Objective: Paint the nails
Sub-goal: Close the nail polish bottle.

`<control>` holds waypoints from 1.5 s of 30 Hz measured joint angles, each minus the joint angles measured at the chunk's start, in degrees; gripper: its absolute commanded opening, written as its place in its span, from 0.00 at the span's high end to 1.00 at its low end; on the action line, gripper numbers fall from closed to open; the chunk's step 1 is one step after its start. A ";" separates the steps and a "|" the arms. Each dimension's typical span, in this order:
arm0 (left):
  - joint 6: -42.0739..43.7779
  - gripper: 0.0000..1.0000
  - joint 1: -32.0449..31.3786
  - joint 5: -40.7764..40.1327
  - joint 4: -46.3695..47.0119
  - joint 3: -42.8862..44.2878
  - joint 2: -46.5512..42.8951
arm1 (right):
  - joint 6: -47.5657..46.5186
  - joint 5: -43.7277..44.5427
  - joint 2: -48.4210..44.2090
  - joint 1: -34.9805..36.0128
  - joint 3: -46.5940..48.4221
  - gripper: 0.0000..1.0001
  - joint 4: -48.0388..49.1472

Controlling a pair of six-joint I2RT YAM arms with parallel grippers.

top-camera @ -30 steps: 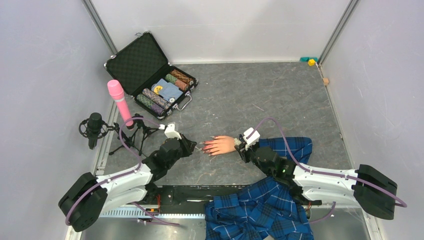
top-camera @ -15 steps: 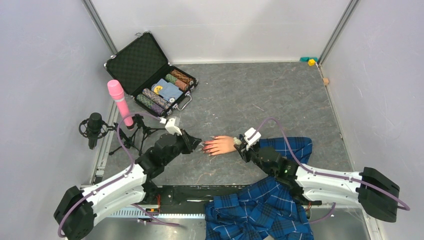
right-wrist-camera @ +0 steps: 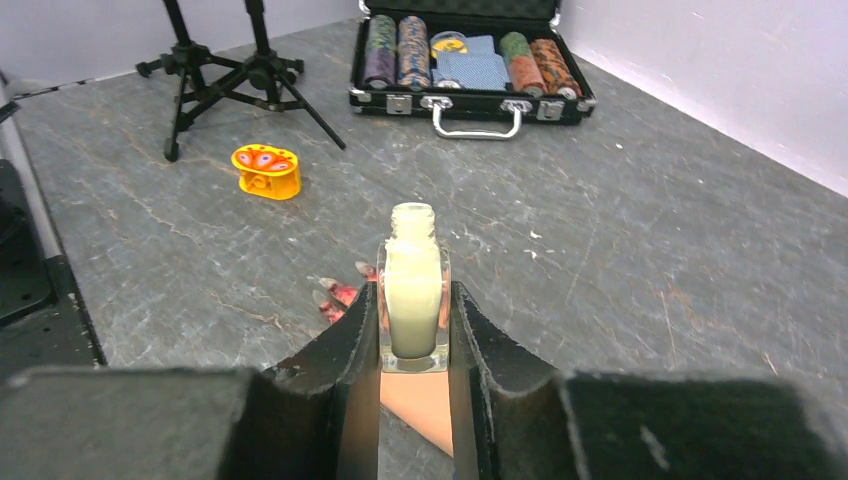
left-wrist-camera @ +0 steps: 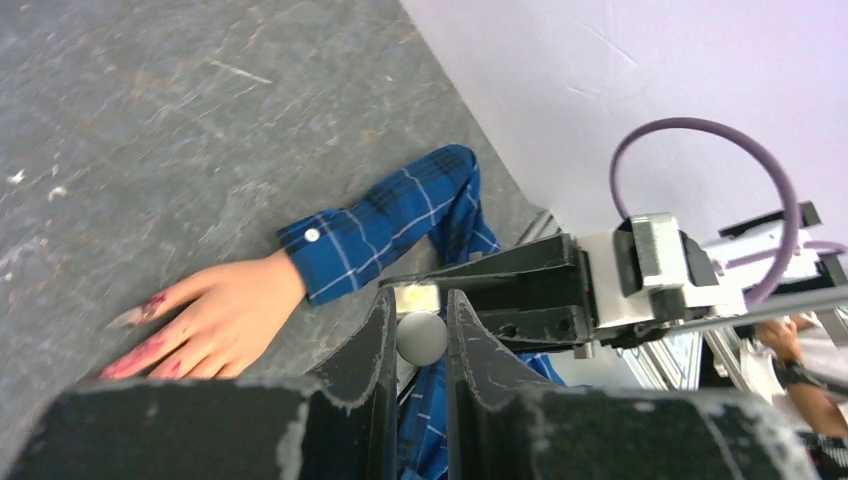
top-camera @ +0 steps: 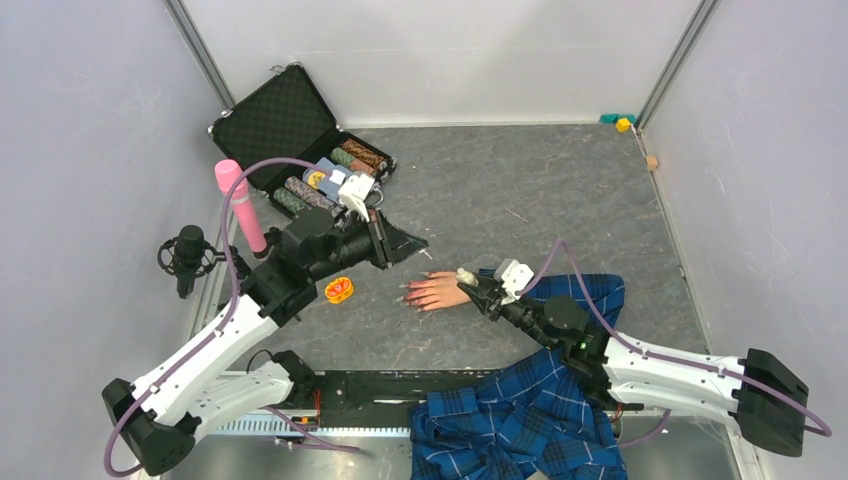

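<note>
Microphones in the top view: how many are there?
2. The pink cylindrical microphone stands at the left; the black microphone in its round mount is beside it, further left and nearer. None seems hidden.

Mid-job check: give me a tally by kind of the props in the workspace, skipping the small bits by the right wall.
Microphones: 2, pink microphone and black microphone
Chip case: 1
Orange trinket: 1
Mannequin hand: 1
Polish bottle: 1
White cap: 1
Total: 7
</note>
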 measured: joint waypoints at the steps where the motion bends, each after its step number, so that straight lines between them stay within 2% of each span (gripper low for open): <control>1: 0.61 0.98 0.26 1.84 -0.09 1.64 0.90 | -0.15 -0.83 0.07 0.00 0.20 1.00 0.35; 8: 2.93 0.98 3.34 16.06 2.49 3.91 7.39 | -1.05 -5.55 0.83 0.26 3.21 1.00 0.68; 16: 3.87 0.98 4.50 24.13 8.44 1.33 8.81 | -1.25 -7.96 1.86 0.42 5.51 1.00 0.48; 25: 3.87 0.98 5.11 26.01 11.52 0.83 9.14 | -1.25 -8.63 2.95 0.42 5.66 1.00 0.04; 45: 3.87 0.98 5.49 26.03 11.98 0.31 9.66 | -1.27 -8.90 2.10 0.76 5.66 1.00 -0.72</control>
